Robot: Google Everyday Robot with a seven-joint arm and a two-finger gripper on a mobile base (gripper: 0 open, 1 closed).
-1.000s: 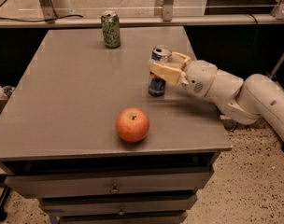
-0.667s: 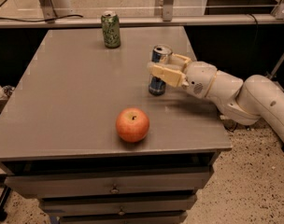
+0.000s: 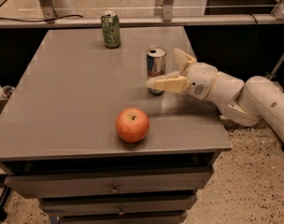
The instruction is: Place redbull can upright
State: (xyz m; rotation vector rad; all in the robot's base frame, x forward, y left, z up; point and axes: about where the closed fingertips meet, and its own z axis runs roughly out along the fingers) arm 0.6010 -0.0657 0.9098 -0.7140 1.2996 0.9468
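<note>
My gripper (image 3: pixel 162 68) reaches in over the right edge of the bench (image 3: pixel 67 101), roughly midway along that edge, and the redbull can (image 3: pixel 156 63) stands between my two fingers. Its long axis is vertical: silver top up, base on the bench top, no lean that I can make out. It sits nearer the right edge than the left, and somewhat closer to the far edge than the near one.

My near finger (image 3: pixel 170 83) crosses in front of the can's lower part; I cannot tell whether it touches. My far finger (image 3: pixel 181 59) angles up behind and to the right of the can, with a gap showing between it and the can's side. So I am spread wide and, as I judge it, gripping nothing.

From my palm the can lies straight out toward the left edge, so the safe way out is straight back toward the right edge; any sideways drift would let the near finger knock it over.

The apple (image 3: pixel 132 124) by the near edge and the green patterned can (image 3: pixel 110 29) at the far edge are both well apart
</note>
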